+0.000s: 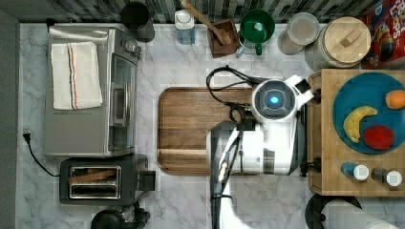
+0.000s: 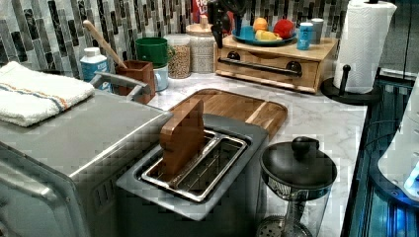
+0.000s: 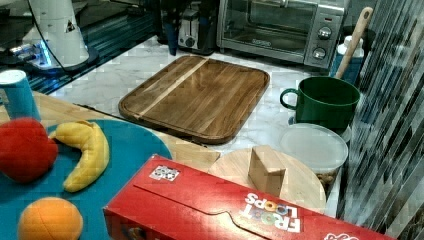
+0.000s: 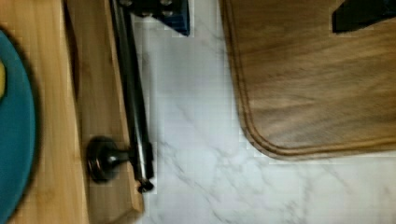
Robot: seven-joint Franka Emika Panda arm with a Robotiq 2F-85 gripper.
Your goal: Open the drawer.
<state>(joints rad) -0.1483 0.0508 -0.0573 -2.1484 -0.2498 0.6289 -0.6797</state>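
The light wooden drawer (image 2: 269, 69) sits in its box at the back of the left view, its front looking flush. A long black bar handle (image 2: 262, 66) on two posts runs across the front. In the wrist view the handle (image 4: 133, 93) and one post (image 4: 103, 159) run along the drawer front (image 4: 100, 70). My gripper (image 4: 261, 14) is open. One dark finger (image 4: 161, 10) is at the bar, the other finger (image 4: 362, 14) is over the cutting board. In the top view the white wrist (image 1: 274, 100) covers the gripper, beside the drawer box (image 1: 329, 157).
A dark walnut cutting board (image 1: 191, 129) lies mid-counter, right beside the drawer. A blue plate (image 1: 365, 86) with fruit and two shakers stands on the drawer box. A paper towel roll (image 2: 363, 44), toaster (image 1: 95, 181), toaster oven (image 1: 90, 90), green mug (image 1: 257, 27) and jars line the edges.
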